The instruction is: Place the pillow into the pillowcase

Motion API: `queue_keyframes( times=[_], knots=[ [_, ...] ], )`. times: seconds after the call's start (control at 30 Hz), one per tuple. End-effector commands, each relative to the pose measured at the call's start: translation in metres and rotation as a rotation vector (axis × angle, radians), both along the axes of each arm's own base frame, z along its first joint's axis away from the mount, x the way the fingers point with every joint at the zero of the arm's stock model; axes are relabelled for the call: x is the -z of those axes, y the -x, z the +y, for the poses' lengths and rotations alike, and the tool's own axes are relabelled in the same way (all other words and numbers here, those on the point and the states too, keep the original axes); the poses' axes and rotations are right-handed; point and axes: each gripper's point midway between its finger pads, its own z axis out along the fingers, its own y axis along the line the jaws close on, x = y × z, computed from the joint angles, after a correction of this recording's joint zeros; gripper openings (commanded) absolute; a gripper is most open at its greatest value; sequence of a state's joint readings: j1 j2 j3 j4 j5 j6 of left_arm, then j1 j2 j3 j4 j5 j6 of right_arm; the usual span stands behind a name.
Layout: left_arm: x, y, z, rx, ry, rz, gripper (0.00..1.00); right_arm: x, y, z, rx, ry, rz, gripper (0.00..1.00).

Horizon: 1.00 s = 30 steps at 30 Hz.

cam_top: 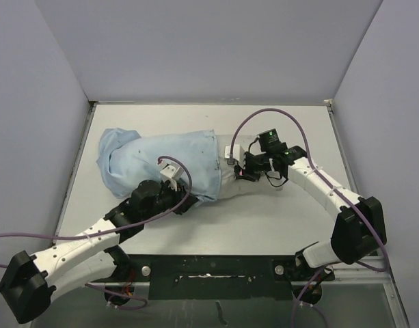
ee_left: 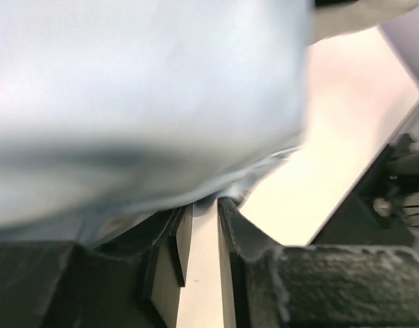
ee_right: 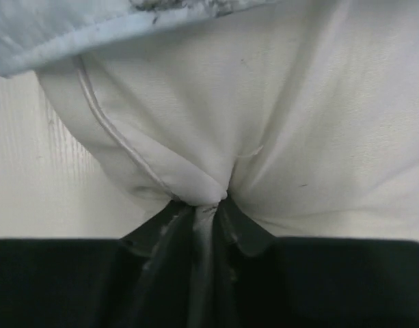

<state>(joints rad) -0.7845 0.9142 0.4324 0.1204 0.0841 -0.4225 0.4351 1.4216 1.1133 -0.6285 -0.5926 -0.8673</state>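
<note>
Pillow (ee_right: 312,123) is mid-bench, lying left to right, and most of it looks to be inside the pillowcase (cam_top: 137,157). Only its right end pokes out of the open mouth.

Right fingers (ee_right: 206,203) are clamped down on that bare end. They have a tight pucker of the off-white cover pinched between them, with creases fanning out from it. That tells me the pillow is soft and plump. It gives wherever I squeeze, so I'm holding cover cloth, not the filling. I judge it light, but a push from here may just fold the end up. The piped seam just left of the pinch looks like the firmer place to grab.

Left fingers (ee_left: 204,208) sit at the near edge of the pillowcase, just under its blue hem. They stand a narrow slit apart with the pale bench (cam_top: 250,212) showing through, and I see no cloth in the slit.

The pillowcase is thin, limp and wrinkly, and it's bunched at its far-left end. I expect it to slide and ruck up on the bench if it isn't anchored. The place to take it is the hem at the mouth, near side, pulling right over the exposed end.
</note>
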Motion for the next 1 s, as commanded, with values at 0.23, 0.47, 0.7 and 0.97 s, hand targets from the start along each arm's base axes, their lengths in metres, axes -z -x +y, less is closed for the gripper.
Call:
queue_keyframes(
  times=[0.23, 0.47, 0.7, 0.97],
  knots=[
    [-0.128, 0.053, 0.003, 0.055, 0.191, 0.083, 0.39, -0.002, 0.037, 0.043, -0.028, -0.251, 0.237, 0.00],
    [-0.129, 0.004, 0.013, -0.256, -0.049, 0.061, 0.52, 0.008, 0.043, 0.055, -0.038, -0.274, 0.345, 0.00],
    [-0.108, -0.058, 0.006, -0.556, -0.382, -0.021, 0.55, 0.004, 0.044, 0.053, -0.036, -0.293, 0.354, 0.00],
    [-0.077, -0.075, 0.005, -0.651, -0.563, 0.004, 0.26, 0.003, 0.046, 0.052, -0.041, -0.309, 0.374, 0.00]
  ],
)
